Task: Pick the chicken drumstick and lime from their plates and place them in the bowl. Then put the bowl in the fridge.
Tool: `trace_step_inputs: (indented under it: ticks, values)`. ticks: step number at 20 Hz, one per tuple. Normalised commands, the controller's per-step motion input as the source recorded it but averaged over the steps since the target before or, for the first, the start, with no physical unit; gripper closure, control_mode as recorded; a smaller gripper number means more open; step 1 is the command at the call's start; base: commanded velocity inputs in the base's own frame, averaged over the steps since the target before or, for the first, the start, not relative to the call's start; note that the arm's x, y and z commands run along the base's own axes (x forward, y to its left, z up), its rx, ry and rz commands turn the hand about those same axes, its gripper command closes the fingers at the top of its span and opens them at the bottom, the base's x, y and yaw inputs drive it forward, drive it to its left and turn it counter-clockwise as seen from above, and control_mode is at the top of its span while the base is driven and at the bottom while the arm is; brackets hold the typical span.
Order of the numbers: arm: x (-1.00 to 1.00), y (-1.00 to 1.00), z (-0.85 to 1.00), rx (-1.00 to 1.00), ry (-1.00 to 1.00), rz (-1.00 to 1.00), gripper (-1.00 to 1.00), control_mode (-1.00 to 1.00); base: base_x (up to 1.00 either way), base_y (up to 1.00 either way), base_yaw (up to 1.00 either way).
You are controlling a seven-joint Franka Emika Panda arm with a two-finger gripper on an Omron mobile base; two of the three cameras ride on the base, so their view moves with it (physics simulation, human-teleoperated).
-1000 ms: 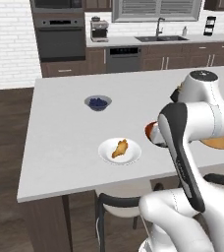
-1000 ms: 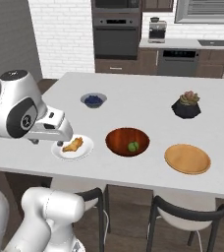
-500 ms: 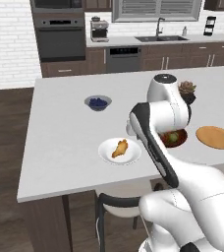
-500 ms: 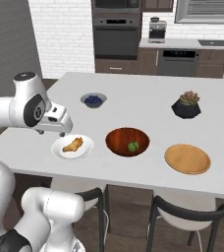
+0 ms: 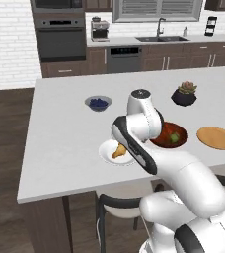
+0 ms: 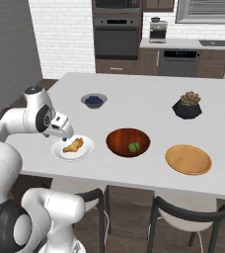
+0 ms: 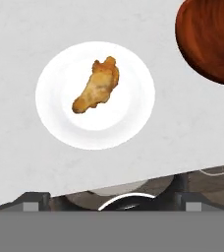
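The golden chicken drumstick [image 7: 97, 86] lies on the glossy white plate [image 7: 65, 123] near the counter's front edge. My gripper [image 6: 65, 133] hovers open just above that plate's left rim [image 6: 59, 154], holding nothing; in the hand view its fingertips [image 7: 33, 201] stand wide apart below the plate. The drumstick [image 6: 73, 145] is untouched. To the right of the plate, the dark green lime [image 6: 133, 147] rests inside the reddish-brown wooden bowl [image 6: 119, 138]. The flat tan plate [image 6: 188, 159] lies bare further right. In the left base view my arm covers part of the white plate [image 5: 107, 153]. The fridge is out of view.
A small grey bowl of blueberries [image 6: 93, 100] sits behind the white plate. A black succulent pot [image 6: 187, 105] stands at the back right. Dark chairs [image 6: 183, 212] are tucked under the counter's front edge. The wall oven [image 6: 117, 34] and sink counter line the far wall.
My arm has swung from the bowl's side towards the white plate. The hand came down to the white plate with its jaws open. The drumstick and lime have not moved.
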Motion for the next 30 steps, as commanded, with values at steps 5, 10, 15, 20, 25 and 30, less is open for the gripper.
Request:
trace_step_inputs:
  ticks: [5, 10, 15, 20, 25, 30]
  values:
    - [0.58, -0.03, -0.34, 0.08, 0.01, 0.0, -1.0, -1.0, 0.0, 0.0, 0.0]
    - [0.63, 0.0, -0.26, 0.0, 0.0, 0.0, -1.0, -1.0, 0.0, 0.0, 0.0]
    - [0.6, 0.0, -0.42, 0.0, 0.0, 0.0, -1.0, -1.0, 0.0, 0.0, 0.0]
    - [0.37, 0.01, -0.5, 0.0, 0.01, 0.0, -1.0, -1.0, 0.0, 0.0, 0.0]
    - [0.02, -0.01, -0.3, 0.0, 0.0, 0.0, -1.0, -1.0, 0.0, 0.0, 0.0]
    - [0.23, 0.0, -0.31, 0.0, 0.0, 0.0, -1.0, -1.0, 0.0, 0.0, 0.0]
